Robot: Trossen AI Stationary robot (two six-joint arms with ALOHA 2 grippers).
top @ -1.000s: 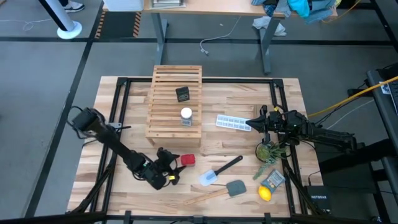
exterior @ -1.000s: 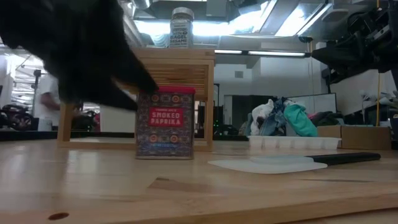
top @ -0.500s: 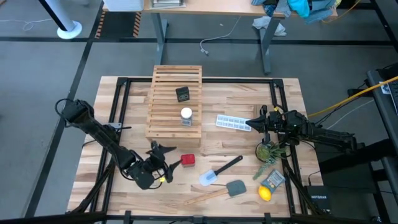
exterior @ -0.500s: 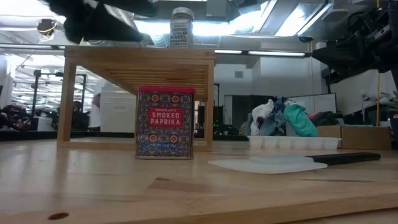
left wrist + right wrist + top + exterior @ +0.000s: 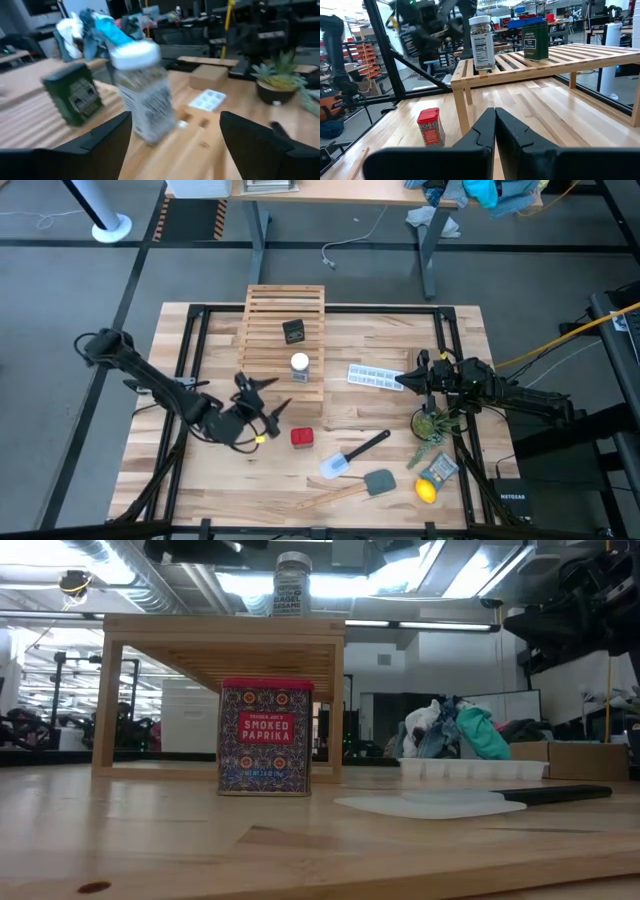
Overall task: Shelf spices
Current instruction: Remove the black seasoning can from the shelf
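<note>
your left gripper [image 5: 262,402] is hovering wide open, empty, left of centre by the slatted wooden shelf [image 5: 262,350]; the boxy red tin [image 5: 301,437] is sitting below.

The left gripper [image 5: 262,395] hung with its jaws wide apart and empty, left of the tabletop's centre, its arm reaching in from the left edge. The right gripper [image 5: 405,379] waited near the right edge, fingers pressed together.
</note>
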